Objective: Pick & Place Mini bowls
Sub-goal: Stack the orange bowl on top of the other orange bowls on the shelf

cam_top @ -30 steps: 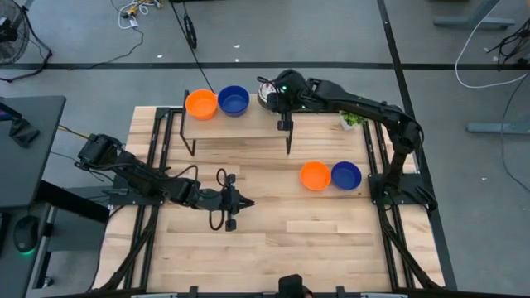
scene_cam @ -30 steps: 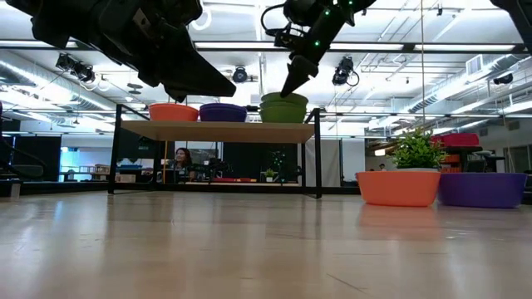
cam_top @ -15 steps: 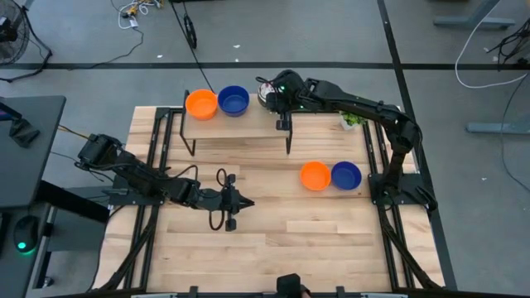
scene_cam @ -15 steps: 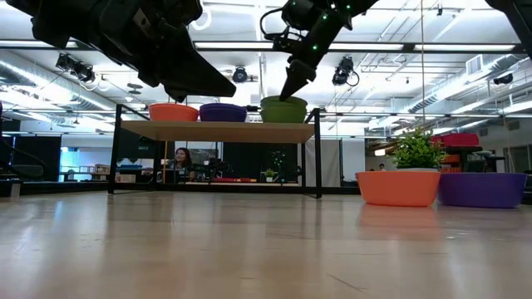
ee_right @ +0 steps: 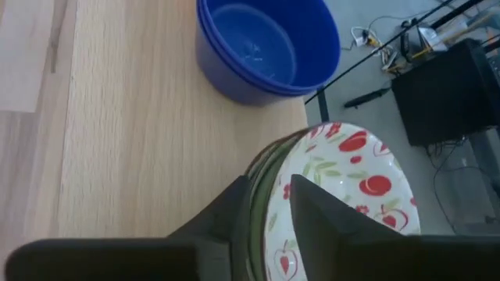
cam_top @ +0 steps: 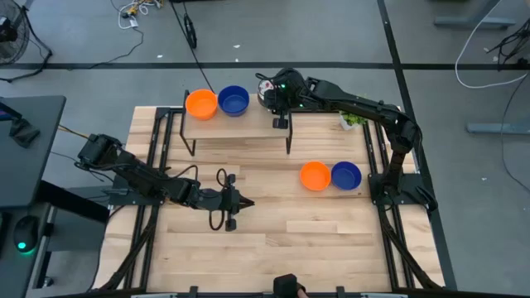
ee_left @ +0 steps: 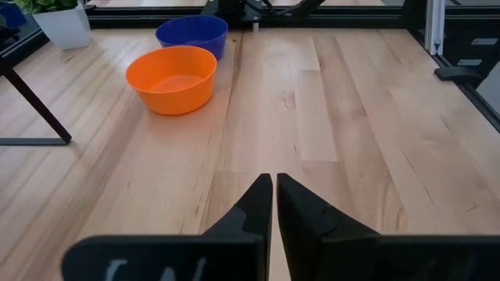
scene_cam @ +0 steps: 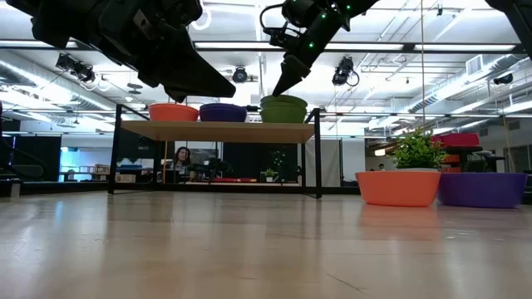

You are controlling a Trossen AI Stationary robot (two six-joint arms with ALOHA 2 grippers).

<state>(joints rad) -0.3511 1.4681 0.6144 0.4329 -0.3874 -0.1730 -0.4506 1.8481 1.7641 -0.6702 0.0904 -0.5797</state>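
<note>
Fingers of the left gripper [ee_left: 273,191] pressed together, gripping nothing, hovering low over bare boards at the table's [cam_top: 273,240] left-centre; arm idle. Raised shelf [cam_top: 240,122] at the far edge carries bowls at three spots in a row: orange bowl [cam_top: 201,103] leftmost, empty; dark blue bowl [cam_top: 233,100] touching it, empty; patterned bowl [ee_right: 344,195] on top of a stack at the shelf's right end, white inside with red fruit and green leaves, green outside, nothing in it. Right gripper [ee_right: 266,204] sits at that patterned bowl, fingers narrowly parted and straddling its rim, one inside, one outside; whether they pinch the rim cannot be told. On the table surface right of centre, second orange bowl [cam_top: 315,175] and second blue bowl [cam_top: 346,175] touch side by side, both empty. Small potted plant [cam_top: 353,121] stands near the far right edge.
</note>
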